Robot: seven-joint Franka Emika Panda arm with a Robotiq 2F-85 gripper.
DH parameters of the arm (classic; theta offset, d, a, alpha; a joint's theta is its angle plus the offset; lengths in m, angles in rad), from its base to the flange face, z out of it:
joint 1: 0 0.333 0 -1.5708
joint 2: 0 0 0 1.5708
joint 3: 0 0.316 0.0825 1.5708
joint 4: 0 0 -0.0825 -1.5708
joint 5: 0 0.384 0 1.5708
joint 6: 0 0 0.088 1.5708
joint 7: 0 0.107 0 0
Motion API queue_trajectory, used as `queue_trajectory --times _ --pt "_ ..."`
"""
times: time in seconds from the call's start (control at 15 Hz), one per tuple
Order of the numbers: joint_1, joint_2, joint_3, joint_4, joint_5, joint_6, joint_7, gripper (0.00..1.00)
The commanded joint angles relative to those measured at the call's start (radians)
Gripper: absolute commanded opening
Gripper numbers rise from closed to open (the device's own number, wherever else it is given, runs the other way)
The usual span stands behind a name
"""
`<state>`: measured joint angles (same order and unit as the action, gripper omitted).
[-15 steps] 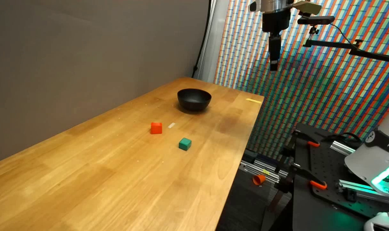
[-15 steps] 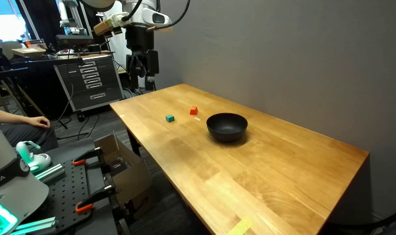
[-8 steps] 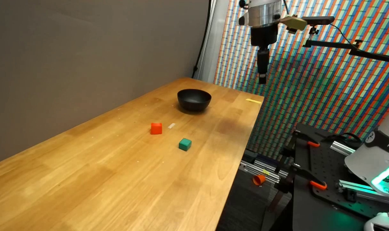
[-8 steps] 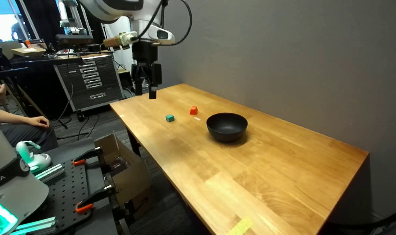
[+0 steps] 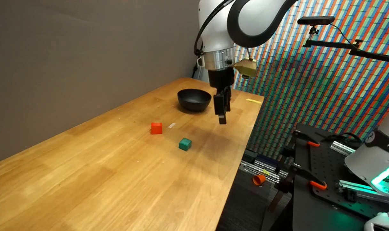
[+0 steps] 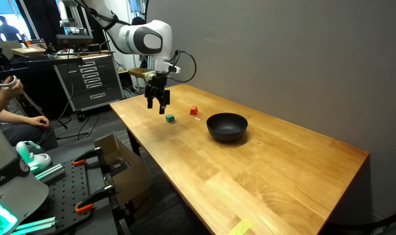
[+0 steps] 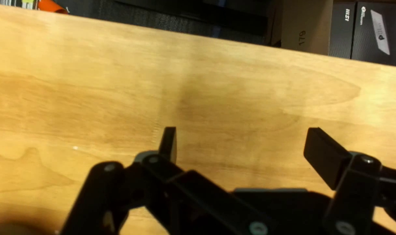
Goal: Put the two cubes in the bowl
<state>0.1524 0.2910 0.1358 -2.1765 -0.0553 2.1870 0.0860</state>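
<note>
green cube [image 6: 170, 118] below and outside the wide-apart, empty fingers [image 7: 326, 157], red-orange cube [image 5: 156, 128] farther off

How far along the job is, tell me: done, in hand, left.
Done: nothing yet; the red cube and green cube sit on the table, outside the bowl. In hand: no cube; the gripper hangs open above the table, nothing between its jaws in the wrist view. Left: picking up both cubes and putting them in the bowl.

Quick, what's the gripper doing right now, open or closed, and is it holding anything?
Gripper: open, jaws wide apart in the wrist view, holding nothing.
</note>
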Motion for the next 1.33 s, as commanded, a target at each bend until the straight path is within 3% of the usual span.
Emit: queue_trajectory --times 0.0,0.8,0.87,1.0,1.27 --pt "0.047 0.164 -0.008 0.163 -0.016 0.021 0.082 1.0" --pt "0.153 0.444 -0.067 0.419 -0.045 0.077 0.185 1.0" --pt "0.162 0.455 -0.075 0.432 -0.054 0.084 0.193 0.75" --pt "0.188 0.471 -0.097 0.457 -0.089 0.085 0.22 0.68" --pt "0.222 0.434 -0.129 0.437 -0.128 0.069 0.283 0.35"
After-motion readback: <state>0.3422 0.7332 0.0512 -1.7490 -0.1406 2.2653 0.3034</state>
